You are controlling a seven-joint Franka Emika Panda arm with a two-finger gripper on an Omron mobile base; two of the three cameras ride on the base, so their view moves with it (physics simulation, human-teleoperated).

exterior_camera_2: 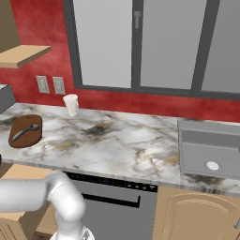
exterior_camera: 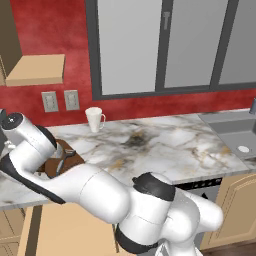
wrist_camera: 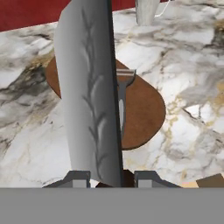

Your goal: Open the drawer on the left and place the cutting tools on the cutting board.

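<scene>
In the hand view my gripper (wrist_camera: 111,177) is shut on the knife (wrist_camera: 87,96). Its broad silver blade rises up the middle of the view, and its dark reddish handle sits between the fingertips (wrist_camera: 76,178). The blade hangs over the dark brown cutting board (wrist_camera: 144,109), where the grey peeler (wrist_camera: 122,87) lies partly hidden behind it. From the right base view the board (exterior_camera_2: 18,124) lies at the counter's left end with the peeler (exterior_camera_2: 24,132) on it. The drawer (exterior_camera: 60,220) stands pulled out below the counter.
A white mug (exterior_camera: 94,119) stands near the wall behind the board. The sink (exterior_camera_2: 208,145) is at the counter's right end. The dark dishwasher front (exterior_camera_2: 117,206) is below the counter's middle. My arm crosses over the counter's left end.
</scene>
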